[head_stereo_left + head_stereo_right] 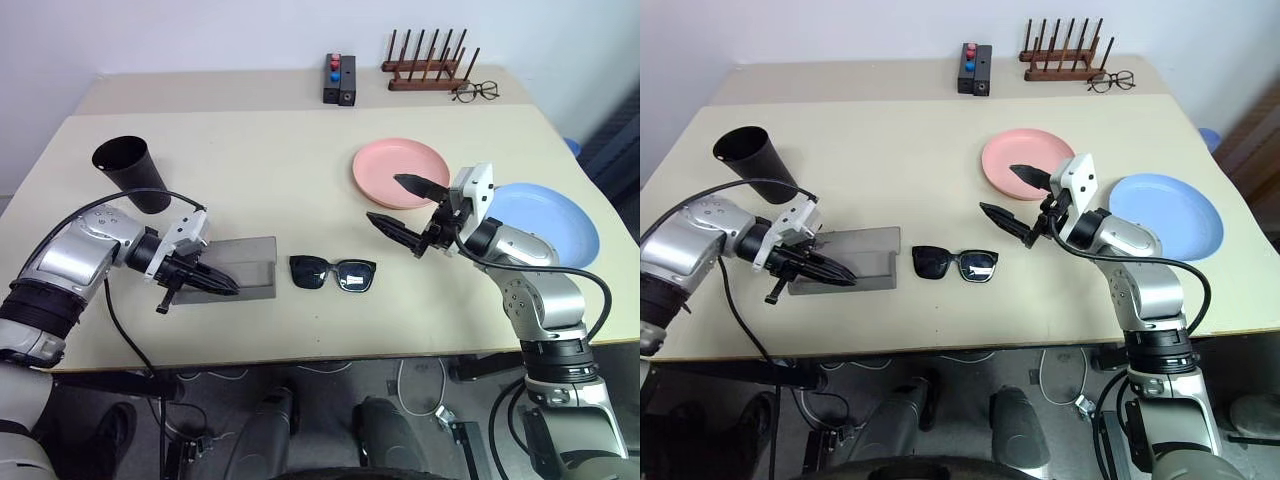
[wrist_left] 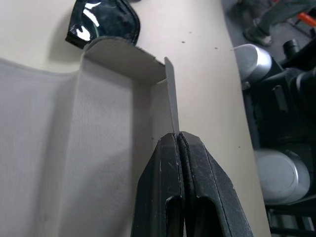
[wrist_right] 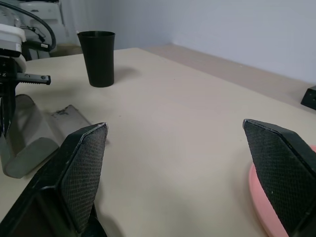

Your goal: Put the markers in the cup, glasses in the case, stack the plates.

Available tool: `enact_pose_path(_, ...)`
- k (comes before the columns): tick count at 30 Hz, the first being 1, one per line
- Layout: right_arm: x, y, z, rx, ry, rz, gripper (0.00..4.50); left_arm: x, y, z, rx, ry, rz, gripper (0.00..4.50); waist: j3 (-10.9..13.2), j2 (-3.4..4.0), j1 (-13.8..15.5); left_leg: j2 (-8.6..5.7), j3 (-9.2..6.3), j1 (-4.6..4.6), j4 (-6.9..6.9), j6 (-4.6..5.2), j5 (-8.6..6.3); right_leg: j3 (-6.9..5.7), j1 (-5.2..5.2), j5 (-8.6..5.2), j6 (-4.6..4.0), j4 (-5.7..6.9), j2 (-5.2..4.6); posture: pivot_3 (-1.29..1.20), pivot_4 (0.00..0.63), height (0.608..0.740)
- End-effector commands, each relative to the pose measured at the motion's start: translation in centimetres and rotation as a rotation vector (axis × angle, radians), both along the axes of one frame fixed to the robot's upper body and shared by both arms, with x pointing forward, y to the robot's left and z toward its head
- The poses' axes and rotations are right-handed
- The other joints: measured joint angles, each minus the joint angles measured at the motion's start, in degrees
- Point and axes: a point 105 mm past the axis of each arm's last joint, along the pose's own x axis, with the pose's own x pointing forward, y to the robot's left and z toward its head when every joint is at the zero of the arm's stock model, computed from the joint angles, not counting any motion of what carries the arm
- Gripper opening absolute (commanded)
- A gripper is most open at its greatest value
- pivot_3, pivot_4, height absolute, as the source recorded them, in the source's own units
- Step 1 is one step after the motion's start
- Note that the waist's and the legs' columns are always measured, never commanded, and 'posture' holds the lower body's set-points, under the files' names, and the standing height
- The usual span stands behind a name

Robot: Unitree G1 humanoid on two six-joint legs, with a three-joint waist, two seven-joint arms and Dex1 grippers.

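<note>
Two black-fingered grippers are working over the beige table (image 1: 260,170). Farthest left, the tall black tapered plastic cup (image 1: 131,173) is standing upright, behind and well apart from the left gripper (image 1: 228,288). That gripper's fingers (image 2: 182,192) are pressing tightly together, clenched on a thin upright edge of the flat grey rectangular glasses case (image 1: 240,266), which is lying open on the table beneath and beyond the fingertips. Just past the case, further along the line in which these fingers are pointing, the black-framed sunglasses with dark lenses (image 1: 333,273) are resting flat on the table, near the case but apart from it, between the two grippers. The right gripper (image 1: 395,204) is hovering above the table with its fingers (image 3: 81,173) spread wide and released, grasping nothing. The round shallow salmon-pink plastic plate (image 1: 395,170) is lying just beside and partly behind the upper fingertip, and the matching light-blue plate (image 1: 550,220) is sitting behind the gripper's wrist, farther right; the plates are lying side by side, unstacked. At the table's far edge, well away from all fingers, a small black box with red and blue buttons (image 1: 339,78), a dark wooden peg rack (image 1: 428,65) and thin-rimmed clear spectacles (image 1: 475,92) are sitting.
</note>
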Motion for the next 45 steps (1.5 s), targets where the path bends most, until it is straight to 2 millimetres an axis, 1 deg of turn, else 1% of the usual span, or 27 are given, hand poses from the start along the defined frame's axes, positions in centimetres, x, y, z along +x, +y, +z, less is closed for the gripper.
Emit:
enact_pose_path(1, -0.2, 0.1, 1.2, 0.01, -0.054, 0.015, 4.5, 0.2, 0.0, 0.9, -0.004, -0.039, 0.018, 0.01, 0.0, 0.0, 0.02, 0.01, 0.0, 0.0, 0.0, 0.0, 0.0, 0.0, 0.0, 0.0, 0.0, 0.0, 0.01, 0.0, 0.15, 0.74)
enact_pose_path(6, 0.1, -0.1, 0.9, 0.013, -0.052, 0.017, 4.5, -0.4, -0.2, 0.9, 0.004, -0.052, -0.032, 0.01, 0.0, 0.0, 0.12, 0.0, 0.01, 0.0, 0.01, 0.0, 0.0, 0.0, 0.02, 0.0, 0.0, -0.01, 0.0, 0.0, 0.15, 0.74)
enact_pose_path(8, 0.1, -0.2, 0.8, 0.012, -0.053, 0.018, 4.5, -0.4, -0.1, 0.8, 0.006, -0.042, -0.024, 0.01, 0.0, 0.01, 0.11, 0.0, 0.0, 0.0, 0.01, 0.0, 0.0, 0.0, 0.02, 0.0, 0.0, -0.01, -0.01, 0.0, 0.15, 0.74)
enact_pose_path(9, 0.1, -0.2, 0.7, 0.012, -0.053, 0.019, 4.5, -0.4, 0.0, 0.7, 0.012, -0.042, -0.023, 0.26, 0.0, 0.01, 0.1, 0.0, 0.01, 0.0, 0.01, 0.0, 0.0, 0.0, 0.01, 0.0, 0.0, -0.01, -0.01, 0.0, 0.15, 0.74)
enact_pose_path(11, 0.0, -0.1, 0.7, 0.012, -0.055, 0.022, 4.5, -0.4, 0.2, 0.6, 0.021, -0.042, -0.022, 0.9, 0.0, 0.01, 0.1, 0.0, 0.0, 0.0, 0.01, 0.0, 0.0, 0.0, 0.01, 0.0, 0.0, -0.01, -0.01, 0.0, 0.15, 0.74)
enact_pose_path(12, 0.0, -0.1, 0.7, 0.011, -0.056, 0.023, 4.5, -0.4, 0.2, 0.7, 0.022, -0.048, -0.026, 1.36, 0.01, 0.01, 0.11, 0.0, 0.0, 0.0, 0.01, 0.0, 0.0, 0.0, 0.01, 0.0, 0.0, -0.01, -0.02, 0.0, 0.15, 0.74)
enact_pose_path(16, -0.4, -0.2, 0.7, -0.014, -0.056, 0.037, 4.5, -0.3, 0.2, 0.8, 0.013, -0.07, -0.044, 3.42, 0.01, 0.01, 0.12, 0.0, 0.0, 0.0, 0.01, 0.0, 0.0, 0.0, 0.01, 0.0, 0.0, -0.01, -0.05, 0.0, 0.15, 0.74)
enact_pose_path(18, -1.0, -0.6, 0.7, -0.029, -0.039, 0.062, 4.5, 0.2, 0.1, 1.4, 0.001, -0.1, -0.043, 4.46, 0.01, 0.01, 0.2, 0.0, 0.0, 0.0, 0.01, -0.01, 0.0, 0.0, 0.01, 0.0, 0.0, -0.01, -0.14, 0.0, 0.15, 0.74)
enact_pose_path(22, -3.4, -1.5, 0.9, -0.088, 0.031, 0.164, 4.5, 2.0, -1.3, 4.0, -0.087, -0.127, -0.019, 4.46, 0.02, 0.02, 1.28, -0.03, 0.0, -0.01, 0.04, 0.0, 0.0, -0.04, 0.02, 0.0, 0.0, -0.05, -0.16, 0.0, 0.15, 0.74)
enact_pose_path(24, -4.1, -2.2, 1.2, -0.125, 0.049, 0.174, 4.5, 3.2, -2.6, 5.1, -0.125, -0.164, -0.028, 4.46, 0.02, 0.02, 1.74, -0.04, 0.01, -0.02, 0.07, 0.01, -0.01, -0.04, 0.04, 0.0, 0.01, -0.1, -0.19, 0.0, 0.15, 0.74)
enact_pose_path(27, -4.7, -2.8, 1.2, -0.165, 0.074, 0.18, 4.5, 4.8, -5.6, 6.1, -0.175, -0.22, -0.07, 4.46, 0.0, -0.01, 1.94, -0.05, 0.0, -0.01, 0.11, 0.03, -0.02, -0.11, 0.07, 0.0, 0.01, -0.19, -0.23, 0.0, 0.15, 0.74)
enact_pose_path(29, -4.8, -2.7, 1.3, -0.163, 0.075, 0.178, 4.5, 5.6, -8.1, 6.3, -0.194, -0.236, -0.117, 4.46, 0.01, -0.04, 1.82, -0.06, 0.02, -0.03, 0.11, 0.05, -0.03, -0.1, 0.15, 0.01, 0.02, -0.2, -0.25, 0.0, 0.15, 0.74)
enact_pose_path(31, -4.9, -2.5, 1.1, -0.162, 0.079, 0.172, 4.5, 5.9, -10.7, 6.2, -0.211, -0.228, -0.177, 4.46, 0.02, -0.05, 1.72, -0.06, 0.02, -0.08, 0.11, 0.06, -0.03, -0.1, 0.09, 0.01, 0.02, -0.19, -0.24, 0.0, 0.15, 0.74)
enact_pose_path(32, -4.9, -2.5, 1.0, -0.16, 0.086, 0.171, 4.5, 6.1, -11.6, 6.1, -0.212, -0.224, -0.196, 4.46, 0.02, -0.05, 1.65, -0.06, 0.02, -0.11, 0.11, 0.06, -0.03, -0.1, 0.06, 0.01, 0.02, -0.19, -0.23, 0.0, 0.15, 0.74)
enact_pose_path(35, -5.8, -2.9, 0.2, -0.181, 0.12, 0.168, 4.5, 6.7, -13.5, 4.8, -0.148, -0.238, -0.25, 4.46, 0.03, -0.07, 1.52, -0.06, 0.05, -0.11, 0.11, 0.07, -0.04, -0.1, 0.06, 0.01, 0.03, -0.19, -0.2, 0.0, 0.15, 0.74)
enact_pose_path(38, -6.2, -3.5, -0.2, -0.191, 0.127, 0.13, 4.5, 7.0, -15.3, 4.3, -0.139, -0.221, -0.282, 4.46, 0.04, -0.09, 1.46, -0.06, 0.09, -0.12, 0.12, 0.1, -0.05, -0.09, 0.05, 0.01, 0.05, -0.18, -0.17, 0.0, 0.15, 0.74)
enact_pose_path(40, -6.3, -3.5, -0.1, -0.181, 0.12, 0.113, 4.5, 7.0, -15.7, 3.7, -0.122, -0.205, -0.297, 4.46, 0.04, -0.09, 1.45, -0.08, 0.09, -0.11, 0.16, 0.1, -0.05, -0.1, 0.06, 0.01, 0.06, -0.16, -0.17, 0.0, 0.15, 0.74)
enact_pose_path(43, -6.5, -3.4, -0.1, -0.167, 0.114, 0.098, 4.5, 7.1, -15.6, 2.6, -0.067, -0.21, -0.322, 4.46, 0.04, -0.09, 1.45, -0.08, 0.08, -0.11, 0.19, 0.1, -0.05, -0.11, 0.08, 0.01, 0.06, -0.15, -0.17, 0.0, 0.15, 0.74)
enact_pose_path(45, -6.6, -3.4, -0.2, -0.16, 0.112, 0.083, 4.5, 7.0, -16.0, 2.3, -0.07, -0.201, -0.331, 4.46, 0.05, -0.1, 1.52, -0.08, 0.08, -0.11, 0.18, 0.11, -0.06, -0.11, 0.08, 0.01, 0.06, -0.15, -0.17, 0.0, 0.15, 0.74)
